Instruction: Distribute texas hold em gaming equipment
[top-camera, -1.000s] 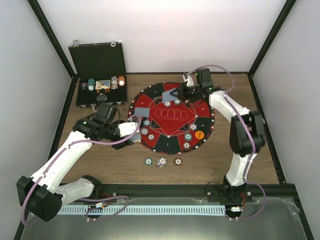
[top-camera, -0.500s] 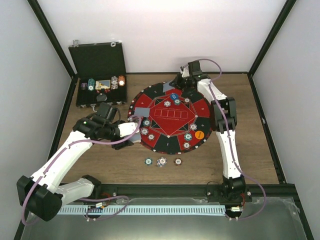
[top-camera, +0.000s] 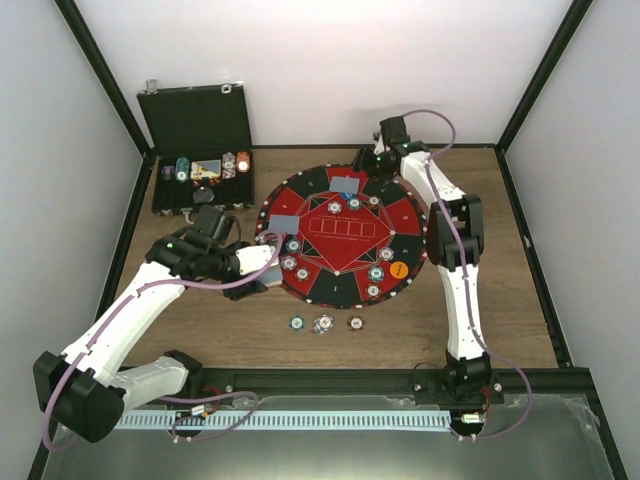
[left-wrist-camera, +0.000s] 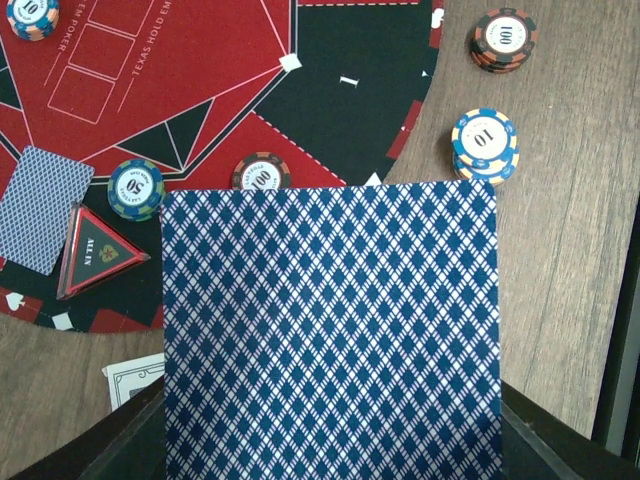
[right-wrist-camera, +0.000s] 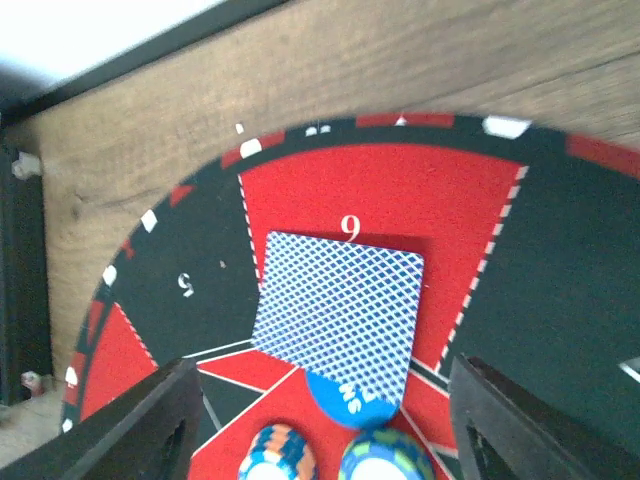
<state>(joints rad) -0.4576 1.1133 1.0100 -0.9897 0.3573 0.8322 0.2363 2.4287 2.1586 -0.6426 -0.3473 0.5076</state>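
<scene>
The left gripper (left-wrist-camera: 330, 425) was clenched on the held card (left-wrist-camera: 330, 320), free end pointing ahead. Just past that end lay a brown chip (left-wrist-camera: 262, 172) on the mat (left-wrist-camera: 340, 90); open black mat lay further ahead, so this arm was probably nearer the next seat. The right gripper (right-wrist-camera: 325, 425) stood released, jaws wide. Ahead, between them, the second card (right-wrist-camera: 338, 310) lay flat, near edge overlapping a blue disc (right-wrist-camera: 347, 400).

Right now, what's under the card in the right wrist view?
A blue disc: about half of it pokes out past the card's lower edge, the rest is covered. Below lies the mat.
</scene>
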